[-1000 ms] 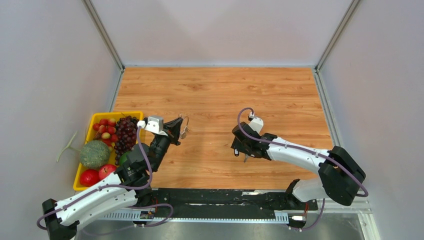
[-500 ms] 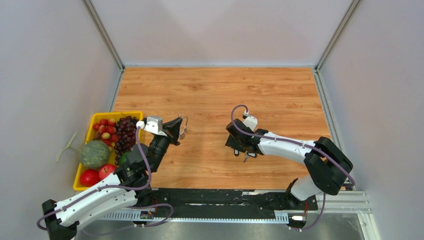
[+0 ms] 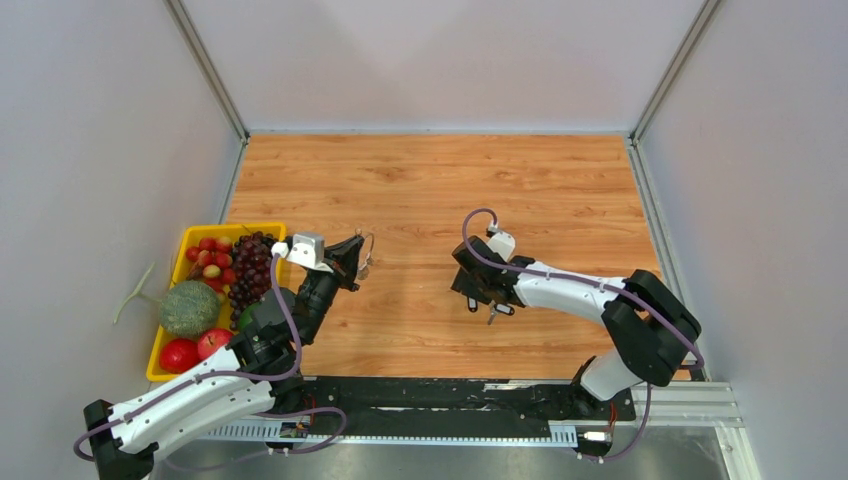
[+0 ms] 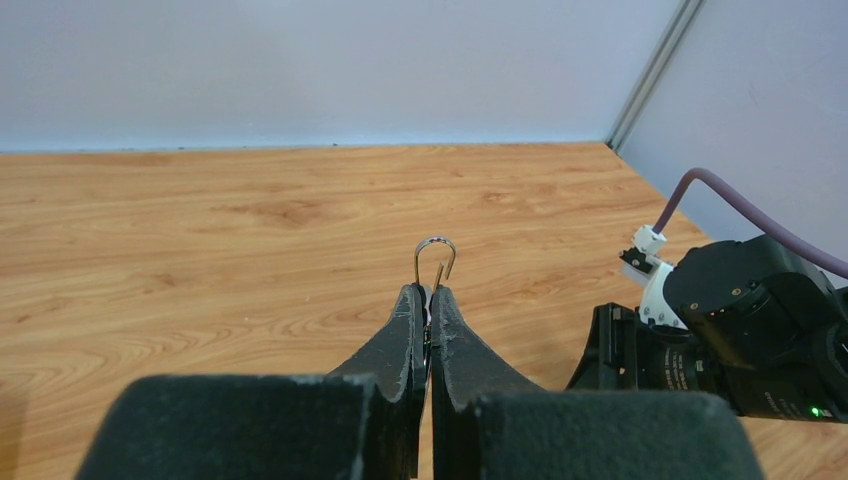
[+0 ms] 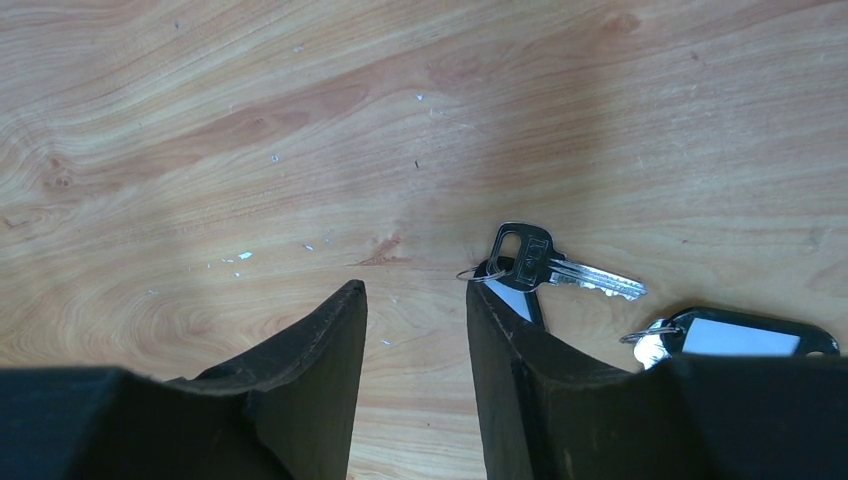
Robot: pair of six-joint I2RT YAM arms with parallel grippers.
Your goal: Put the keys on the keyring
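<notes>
My left gripper [image 3: 358, 252] is shut on the keyring [image 3: 369, 259], held up above the table left of centre. In the left wrist view, only a thin wire hook of the keyring [image 4: 436, 254] pokes out past the closed gripper [image 4: 427, 290]. My right gripper [image 3: 473, 299] hangs open, low over the table at the centre. The keys [image 3: 498, 311] lie on the wood beside it. In the right wrist view one key [image 5: 548, 266] with a silver blade lies just right of the open gripper [image 5: 413, 290], untouched. A second key's black tag [image 5: 742, 336] lies further right.
A yellow tray [image 3: 163, 345] holding grapes [image 3: 250, 270], a melon [image 3: 189, 307] and red fruit sits at the table's left edge. Grey walls enclose the table on three sides. The right arm's wrist [image 4: 745, 320] shows at the right of the left wrist view.
The right arm has shifted a little to the left, over the keys on the table. The left gripper still holds the keyring in the same place.
</notes>
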